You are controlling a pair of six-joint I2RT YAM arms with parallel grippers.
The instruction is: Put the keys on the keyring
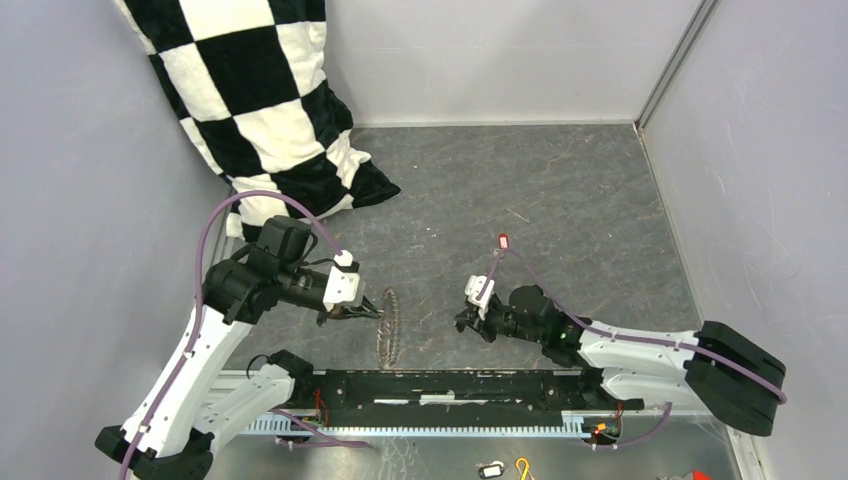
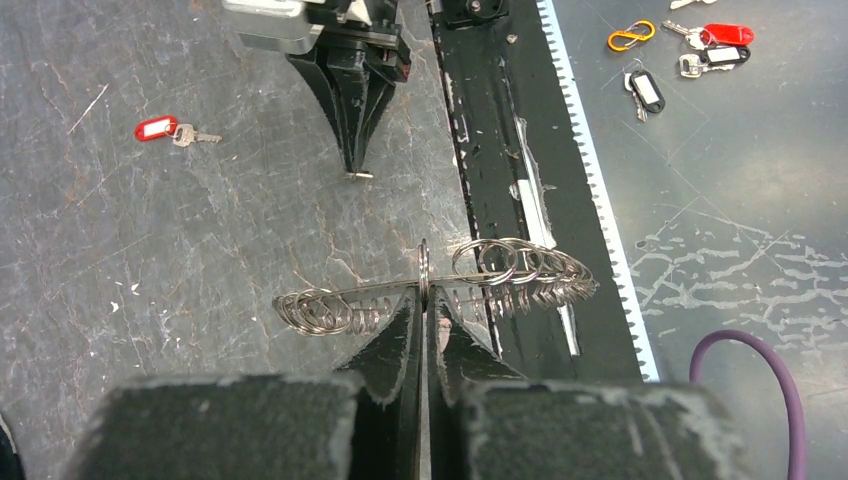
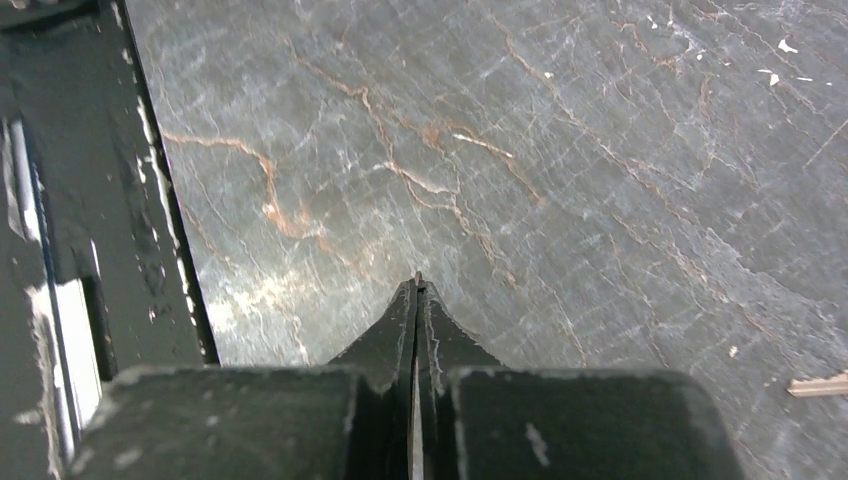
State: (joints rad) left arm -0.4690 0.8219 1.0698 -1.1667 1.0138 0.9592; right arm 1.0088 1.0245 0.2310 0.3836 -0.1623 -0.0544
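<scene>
Grey, veined, slate-look table enclosed by pale grey walls, with a black-and-white checkered pillow in the far left corner. The left gripper has its jaws clamped on the rim of the large thin grey metal keyring. The keyring stands upright near the arm bases, its fringe of small dark rings spread to either side of the grip; I cannot tell whether its lower edge touches the table. The right gripper faces it, apart from it, jaws pressed together with a tiny bright sliver at the tips; I cannot tell whether that is a key. The small metal red-headed key, its head plastic, lies flat on the table beyond the right gripper, and I can see black-headed keys only beyond the table's front edge. Risks, as I judge them:
- The pinch on the hoop is narrow, so a sideways push could swivel or slide the keyring in the jaws.
- The fringe crowds the hoop and could snag an incoming key.
- Whatever the right gripper holds is gripped by its very end and may twist out.
- The red-headed key offers little edge, so closing fingertips may scrape the table and skid it away.
</scene>
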